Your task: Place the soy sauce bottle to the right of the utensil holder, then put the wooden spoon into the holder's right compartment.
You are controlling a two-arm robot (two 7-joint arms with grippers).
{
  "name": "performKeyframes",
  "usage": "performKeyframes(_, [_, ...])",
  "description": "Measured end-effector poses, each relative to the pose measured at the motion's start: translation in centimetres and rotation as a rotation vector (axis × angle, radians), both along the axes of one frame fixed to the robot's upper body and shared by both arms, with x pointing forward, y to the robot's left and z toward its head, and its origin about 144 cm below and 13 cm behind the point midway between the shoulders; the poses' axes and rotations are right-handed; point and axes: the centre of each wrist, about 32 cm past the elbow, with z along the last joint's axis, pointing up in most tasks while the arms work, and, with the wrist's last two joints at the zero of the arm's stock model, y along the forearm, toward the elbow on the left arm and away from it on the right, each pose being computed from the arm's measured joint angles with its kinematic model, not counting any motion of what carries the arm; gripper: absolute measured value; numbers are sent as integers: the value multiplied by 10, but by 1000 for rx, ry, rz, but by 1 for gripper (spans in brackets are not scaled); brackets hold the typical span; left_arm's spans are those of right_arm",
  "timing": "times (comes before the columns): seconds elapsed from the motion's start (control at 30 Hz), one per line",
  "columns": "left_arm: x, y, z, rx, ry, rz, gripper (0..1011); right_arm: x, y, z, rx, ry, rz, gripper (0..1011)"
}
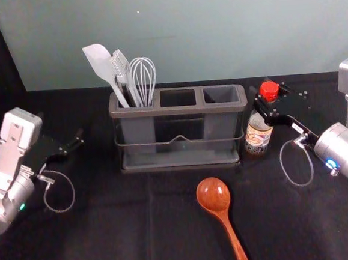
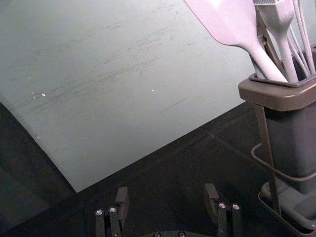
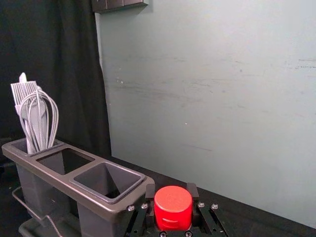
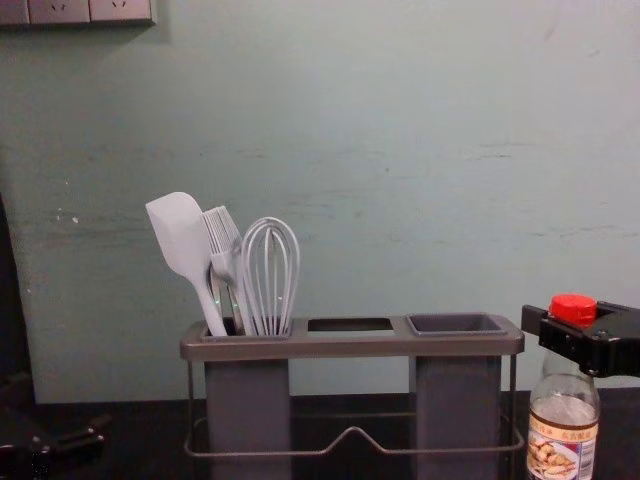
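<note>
Black table, grey wall. Left gripper spread, left of one holder; left compartment: one spatula, one brush, one whisk. One wooden spoon in front. Right gripper clamping one upright soy sauce bottle, just right of holder.

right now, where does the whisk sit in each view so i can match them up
Head view: whisk above and left of centre, right of the brush.
Left wrist view: beside the brush, partly cut off by the picture's edge.
Right wrist view: in the compartment farthest from the bottle, whose cap is between the right gripper's fingers.
Chest view: left of centre, right of the brush.
Shared landmark: the holder.
</note>
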Motion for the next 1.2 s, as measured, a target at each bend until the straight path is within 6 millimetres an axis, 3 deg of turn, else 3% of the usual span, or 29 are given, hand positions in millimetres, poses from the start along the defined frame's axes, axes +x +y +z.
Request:
performKeyframes(0.2, [0,0,0,0,0,0,1005,0,0,0,0,-3,-6,411])
performKeyframes(0.43, [0,0,0,0,0,0,1005,1,0,1,6,-5,-10,634])
performKeyframes(0.87, [0,0,0,0,0,0,1005,-11,-7,29,-7,-51,-8,1002])
performKeyframes(1.13, [0,0,0,0,0,0,1005,-36,-14,39,-33,-53,4,1002])
performKeyframes(1.2, [0,0,0,0,0,0,1005,-52,-16,39,-46,-43,28,1002])
